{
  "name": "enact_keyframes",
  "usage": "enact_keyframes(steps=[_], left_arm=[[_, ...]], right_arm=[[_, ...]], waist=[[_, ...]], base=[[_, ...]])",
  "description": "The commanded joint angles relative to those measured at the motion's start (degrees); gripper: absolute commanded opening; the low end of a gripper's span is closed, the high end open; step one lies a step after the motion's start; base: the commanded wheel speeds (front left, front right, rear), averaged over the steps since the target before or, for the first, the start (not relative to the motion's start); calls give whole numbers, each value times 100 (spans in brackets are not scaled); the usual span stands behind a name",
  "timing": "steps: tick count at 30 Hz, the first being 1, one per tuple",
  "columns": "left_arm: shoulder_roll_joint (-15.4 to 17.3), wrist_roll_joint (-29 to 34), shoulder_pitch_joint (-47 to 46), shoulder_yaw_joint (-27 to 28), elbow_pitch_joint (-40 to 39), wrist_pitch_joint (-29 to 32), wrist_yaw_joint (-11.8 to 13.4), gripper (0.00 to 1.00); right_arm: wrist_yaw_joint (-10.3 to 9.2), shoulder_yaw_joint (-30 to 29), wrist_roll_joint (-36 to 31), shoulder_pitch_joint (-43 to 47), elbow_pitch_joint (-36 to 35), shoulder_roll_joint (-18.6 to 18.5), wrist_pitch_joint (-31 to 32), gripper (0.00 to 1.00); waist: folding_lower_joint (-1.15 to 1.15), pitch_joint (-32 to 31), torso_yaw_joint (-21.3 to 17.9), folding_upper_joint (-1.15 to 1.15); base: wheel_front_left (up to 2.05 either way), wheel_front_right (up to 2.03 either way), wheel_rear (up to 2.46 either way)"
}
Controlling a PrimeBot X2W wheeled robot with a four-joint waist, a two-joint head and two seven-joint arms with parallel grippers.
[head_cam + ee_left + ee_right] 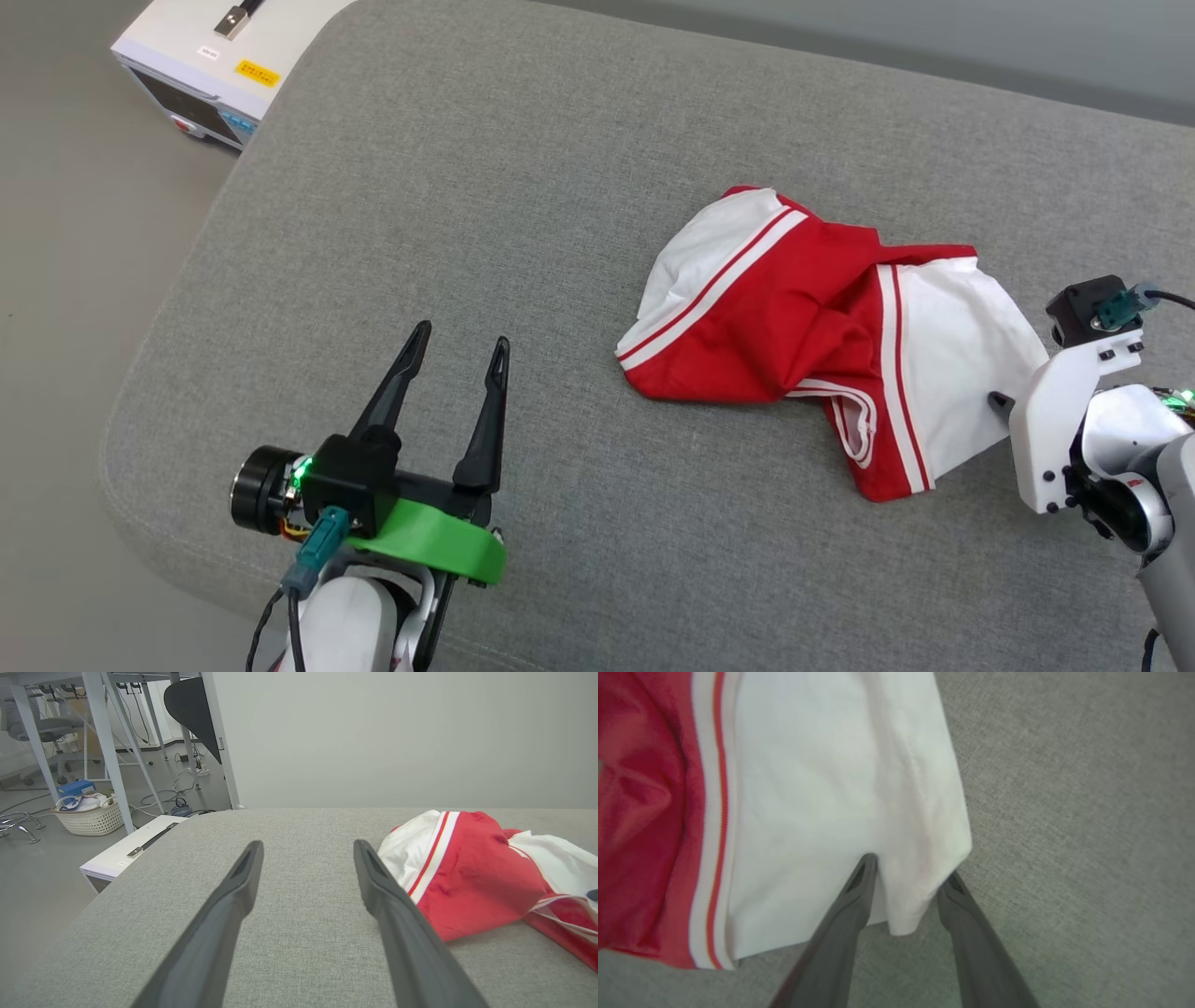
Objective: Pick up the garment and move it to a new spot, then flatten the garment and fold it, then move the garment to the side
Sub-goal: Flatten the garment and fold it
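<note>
In the head view, at about ten o'clock, we see a white device (201, 70) with a yellow label standing on the floor just beside the grey cushion (560, 187). At seven o'clock our left gripper (464, 336) hovers over bare cushion, its fingers spread wide with nothing between them and well apart from the cloth. The garment (747, 345), red with white sleeves and striped trim, lies crumpled on the cushion at about three o'clock. At four o'clock our right gripper (910, 868) meets the edge of the near white sleeve (831, 788). Its fingers stand narrow on either side of a fold of that sleeve, but we cannot tell whether they pinch it.
</note>
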Motion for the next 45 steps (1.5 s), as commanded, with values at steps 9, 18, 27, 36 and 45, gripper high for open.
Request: enact_keyframes(steps=[9, 18, 27, 36, 45], left_arm=[[-26, 79, 36, 103, 80, -34, -26, 100], [-16, 74, 119, 126, 145, -34, -32, 100], [-15, 70, 120, 54, 253, -34, -35, 100], [14, -63, 94, -55, 399, -34, -37, 100], [149, -605, -98, -674, 1174, 91, -38, 100]], right_arm=[[-3, 57, 98, 464, 176, -72, -257, 0], [-3, -380, 292, 1238, -328, -619, 4, 0], [-3, -646, 158, 1586, -291, -755, -284, 63], [-3, -921, -3, 1413, -560, -354, -1964, 100], [-3, -1297, -322, 1826, -1272, 381, -3509, 100]], waist=[[-1, -408, -370, 0], [-1, -681, -794, 0], [-1, -721, -966, 0], [-1, -849, -1215, 0], [-1, -761, -1516, 0]], base=[[0, 0, 0], [0, 0, 0], [0, 0, 0], [0, 0, 0], [0, 0, 0]])
